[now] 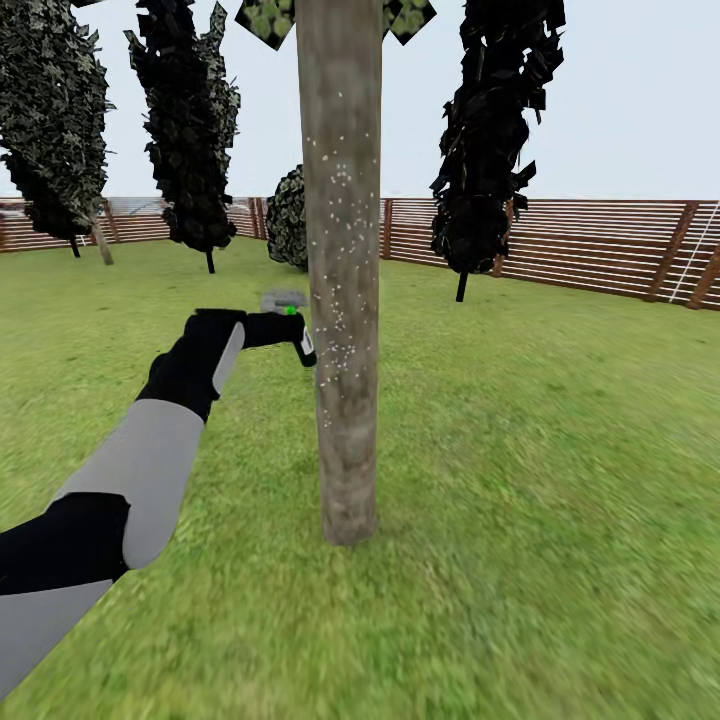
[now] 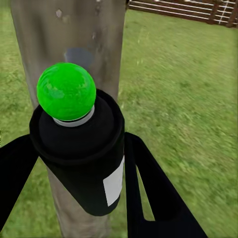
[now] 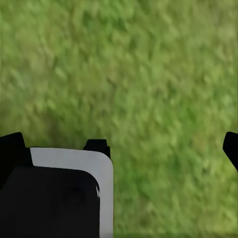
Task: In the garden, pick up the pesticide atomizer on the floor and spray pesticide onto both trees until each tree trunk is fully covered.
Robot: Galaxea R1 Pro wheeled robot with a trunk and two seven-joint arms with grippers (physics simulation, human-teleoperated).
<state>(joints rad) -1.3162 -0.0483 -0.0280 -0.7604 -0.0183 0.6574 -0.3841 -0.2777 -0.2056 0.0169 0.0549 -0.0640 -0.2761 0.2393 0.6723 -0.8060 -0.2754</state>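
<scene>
With your left end effector [image 1: 300, 340] clenched around the pesticide atomizer [image 2: 82, 148], the upright tree trunk [image 1: 340, 300] stands just ahead.

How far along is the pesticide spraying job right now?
Done: the pesticide atomizer is off the grass, clamped in the left gripper. In hand: it is held close against the tree trunk, and white specks dot the trunk's middle. Left: the trunk's lower part looks bare of specks, so coverage seems partial. A second broad-leaved tree cannot be judged from these views.
</scene>
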